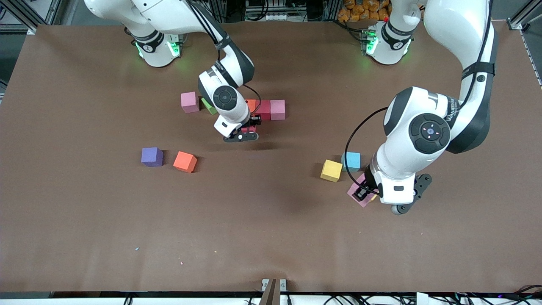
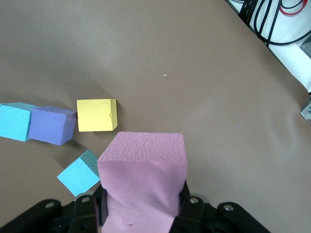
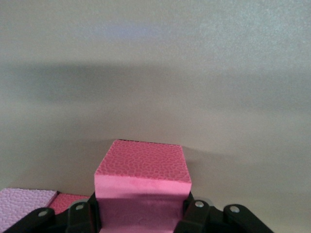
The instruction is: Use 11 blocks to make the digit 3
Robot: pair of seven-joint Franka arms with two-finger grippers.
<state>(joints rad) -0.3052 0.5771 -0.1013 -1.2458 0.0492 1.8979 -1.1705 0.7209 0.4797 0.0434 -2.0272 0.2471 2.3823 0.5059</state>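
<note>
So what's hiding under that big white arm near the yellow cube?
Under the left arm, its left gripper is shut on a pink block. The left wrist view shows a yellow cube, two cyan cubes and a purple cube nearby. The table directly beneath the pink block stays covered.

the right arm reaches from its base toward the table's middle, wrist bent down, the right gripper [image 1: 244, 134] clamped on a pink cube [image 3: 142, 177]. the left arm arcs toward its own end of the table, the left gripper [image 1: 365, 191] clamped on a lilac-pink cube [image 2: 142, 177].
</note>
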